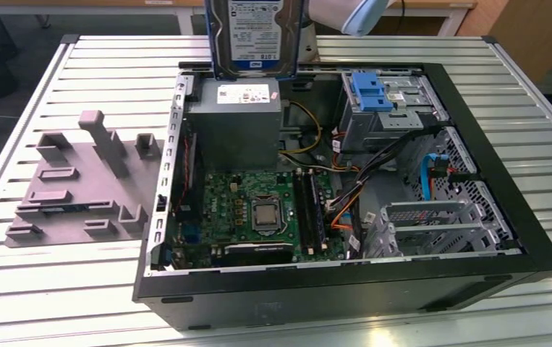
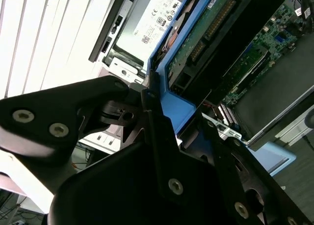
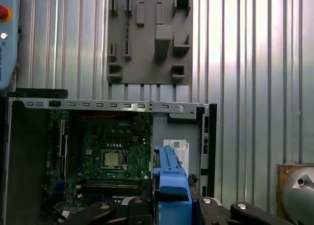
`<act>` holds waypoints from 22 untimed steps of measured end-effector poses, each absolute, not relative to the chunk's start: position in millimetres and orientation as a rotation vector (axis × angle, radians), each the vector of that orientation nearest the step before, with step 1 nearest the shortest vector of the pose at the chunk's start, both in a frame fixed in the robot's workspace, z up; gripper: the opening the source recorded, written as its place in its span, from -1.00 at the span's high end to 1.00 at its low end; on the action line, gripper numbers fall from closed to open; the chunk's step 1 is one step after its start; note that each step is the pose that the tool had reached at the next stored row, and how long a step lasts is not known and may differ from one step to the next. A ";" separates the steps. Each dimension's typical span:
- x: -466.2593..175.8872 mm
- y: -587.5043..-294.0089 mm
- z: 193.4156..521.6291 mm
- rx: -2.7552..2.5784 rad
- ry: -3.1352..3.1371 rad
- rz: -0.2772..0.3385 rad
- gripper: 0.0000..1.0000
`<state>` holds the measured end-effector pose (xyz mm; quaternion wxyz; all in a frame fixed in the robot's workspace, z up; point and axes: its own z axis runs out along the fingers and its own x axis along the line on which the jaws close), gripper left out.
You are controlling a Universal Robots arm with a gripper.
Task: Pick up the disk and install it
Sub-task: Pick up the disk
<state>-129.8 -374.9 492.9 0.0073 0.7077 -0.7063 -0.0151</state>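
A: What is the pincer [image 2: 179, 118] doing?

B: It is clamped narrow on the disk [image 1: 255, 36]. In the second wrist view its 2 black fingers [image 2: 157, 131] press on either side of the blue side rail [image 2: 177, 107], with the drive's green circuit board [image 2: 206, 33] facing the camera. In the first wrist view the same rail [image 3: 169, 178] stands up between the fingers.

A: And where is the disk?

B: In the air, on edge, label towards the exterior view. It hangs over the far rim of the open computer case [image 1: 507, 238], just above the grey power supply [image 1: 235, 119] and touching neither.

A: What else is in the case?

B: The motherboard [image 1: 256, 210] on its floor, and a bare blue bracket [image 1: 367, 90] in the drive bay, towards the exterior view's right of the disk.

A: Outside it?

B: A grey fixture plate [image 1: 73, 188] lies on the slatted bench [image 1: 82, 289], at the exterior view's left of the case.
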 end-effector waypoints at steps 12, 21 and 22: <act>-129.5 -375.0 492.9 2.213 -2.209 -0.047 0.27; -129.6 -401.1 492.2 2.213 -2.209 -0.047 0.27; -129.6 -404.7 492.0 2.213 -2.209 -0.047 0.27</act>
